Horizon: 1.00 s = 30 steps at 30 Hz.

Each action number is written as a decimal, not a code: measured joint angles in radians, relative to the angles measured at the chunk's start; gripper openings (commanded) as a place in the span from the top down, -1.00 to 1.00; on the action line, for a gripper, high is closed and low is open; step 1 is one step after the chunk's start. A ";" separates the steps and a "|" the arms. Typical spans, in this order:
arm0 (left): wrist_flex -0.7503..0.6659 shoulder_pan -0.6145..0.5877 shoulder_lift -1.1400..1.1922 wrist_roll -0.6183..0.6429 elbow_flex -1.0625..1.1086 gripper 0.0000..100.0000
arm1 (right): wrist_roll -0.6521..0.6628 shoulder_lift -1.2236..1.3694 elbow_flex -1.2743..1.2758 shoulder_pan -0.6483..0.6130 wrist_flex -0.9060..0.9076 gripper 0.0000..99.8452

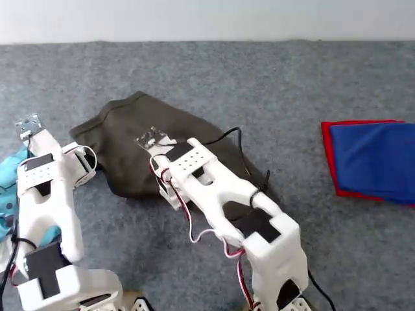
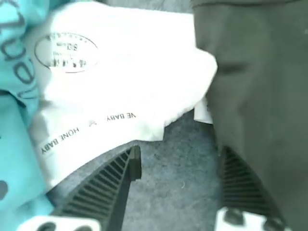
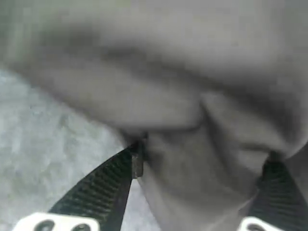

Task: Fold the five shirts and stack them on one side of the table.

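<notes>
Two look done: the blue shirt (image 1: 373, 159) lies folded on the red shirt (image 1: 328, 155) at 3 o'clock on the surface (image 1: 259, 78). The dark shirt (image 1: 123, 142) lies crumpled at centre, with the right hand (image 3: 203, 159) spread wide astride a fold. The left hand (image 2: 179, 156), also released, sits beside the white shirt (image 2: 120, 72). The teal shirt (image 1: 8, 175) at 9 o'clock is unfolded.

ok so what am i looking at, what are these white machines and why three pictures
Those are two white robot arms, the left arm and the right arm, each ending in jaws. The high view looks down on the grey table; the other two come from a camera on each wrist, looking past its black jaws. In the middle lies a dark olive shirt. On the right arm's side a folded blue shirt rests on a red shirt. By the left arm are a teal shirt and a white shirt. Both pairs of jaws are open; the right ones straddle a fold of the olive shirt, not gripping it.
</notes>
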 measured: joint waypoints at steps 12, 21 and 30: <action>-0.037 0.005 0.002 0.009 0.012 0.64 | -0.025 -0.011 -0.150 0.060 0.127 0.97; -0.037 -0.020 0.002 0.009 0.012 0.64 | -0.003 -0.318 -0.199 -0.029 0.368 0.98; -0.037 -0.041 0.002 0.012 0.012 0.64 | -0.057 -0.517 -0.531 -0.133 0.526 0.98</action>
